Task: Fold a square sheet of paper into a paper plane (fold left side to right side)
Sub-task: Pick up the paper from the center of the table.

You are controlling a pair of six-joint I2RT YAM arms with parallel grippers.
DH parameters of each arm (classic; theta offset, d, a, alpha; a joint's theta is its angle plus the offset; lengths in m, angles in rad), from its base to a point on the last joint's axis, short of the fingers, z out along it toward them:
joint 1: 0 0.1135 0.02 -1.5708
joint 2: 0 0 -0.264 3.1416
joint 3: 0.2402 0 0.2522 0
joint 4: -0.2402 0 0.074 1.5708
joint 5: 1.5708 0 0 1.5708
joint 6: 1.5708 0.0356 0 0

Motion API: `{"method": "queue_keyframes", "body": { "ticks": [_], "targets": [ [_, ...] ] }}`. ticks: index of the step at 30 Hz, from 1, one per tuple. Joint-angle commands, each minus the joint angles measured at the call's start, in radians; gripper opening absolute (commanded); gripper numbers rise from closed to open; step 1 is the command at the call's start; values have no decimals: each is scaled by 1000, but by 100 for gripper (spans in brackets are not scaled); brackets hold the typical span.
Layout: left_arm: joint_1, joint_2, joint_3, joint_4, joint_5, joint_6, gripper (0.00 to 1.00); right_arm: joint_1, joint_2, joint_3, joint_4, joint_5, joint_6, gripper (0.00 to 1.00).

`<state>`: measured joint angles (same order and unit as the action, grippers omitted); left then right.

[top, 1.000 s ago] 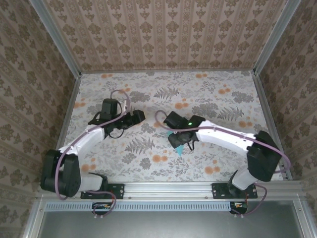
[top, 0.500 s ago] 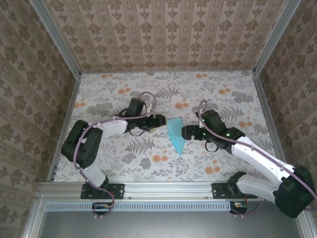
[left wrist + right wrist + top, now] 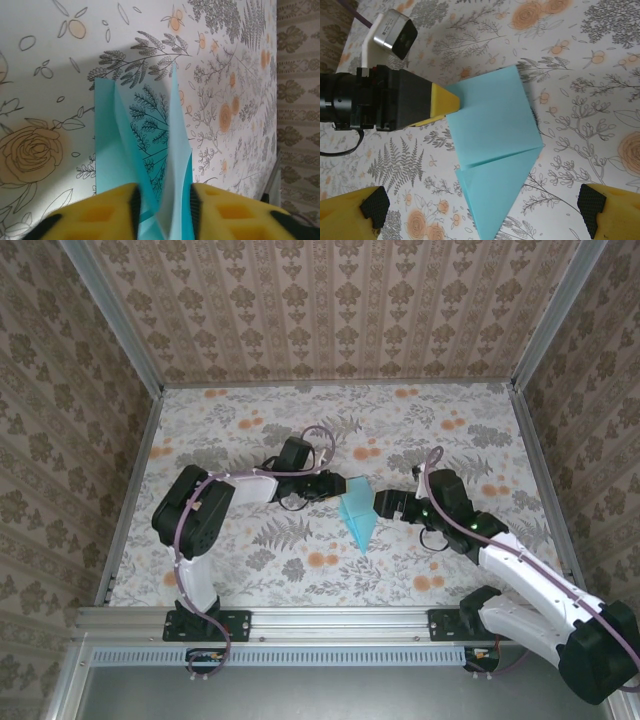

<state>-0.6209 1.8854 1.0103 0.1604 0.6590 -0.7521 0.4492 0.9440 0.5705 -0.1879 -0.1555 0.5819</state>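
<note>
L arm (image 3: pixel 215 505) comes from its near-L base and reaches R over the floral surface (image 3: pixel 450 430) twd the centre; wrist low, cable looped above it. L jaws are at the L edge of the plane (image 3: pixel 357 515) and are closing on it. In L wrist view both yellow pads (image 3: pixel 107 212) sit against raised cyan folds that stand btwn them; the plane (image 3: pixel 107 145) runs away from the pads, w/ one flat flap on the L and an upright fold on the R. In R wrist view a yellow fingertip (image 3: pixel 444 102) on the black L wrist touches the paper's L edge.

Plane is approx mid-surface, btwn the two arms; light cyan, kite-shaped, wide end twd the far wall, point twd the near rail (image 3: pixel 340 620). In R wrist view the plane (image 3: pixel 492 120) shows a crease across it, w/ a squarish panel above and a triangular flap below.

R jaws are just R of the plane, spread wide, holding nothing; yellow fingers (image 3: pixel 350 215) w/ black pads sit in both lower corners of R wrist view, apart from the paper. R arm (image 3: pixel 530 570) bends back to its near-R base.
</note>
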Motion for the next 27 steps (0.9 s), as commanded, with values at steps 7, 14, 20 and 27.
{"method": "queue_keyframes", "body": {
  "ticks": [7, 14, 20, 27],
  "targets": [
    [36, -78, -73, 17, 40, 103, 5, -1, 79, 7, 110, -106, -69, 100],
    [49, -155, -165, 44, 75, 173, 2, -75, 283, 62, 176, -315, -76, 90],
    [50, -177, -230, 113, 108, 189, 2, -135, 473, 111, 221, -489, -118, 77],
    [50, -177, -269, 182, 121, 183, 1, -183, 653, 98, 431, -596, -104, 72]
  ]
}}
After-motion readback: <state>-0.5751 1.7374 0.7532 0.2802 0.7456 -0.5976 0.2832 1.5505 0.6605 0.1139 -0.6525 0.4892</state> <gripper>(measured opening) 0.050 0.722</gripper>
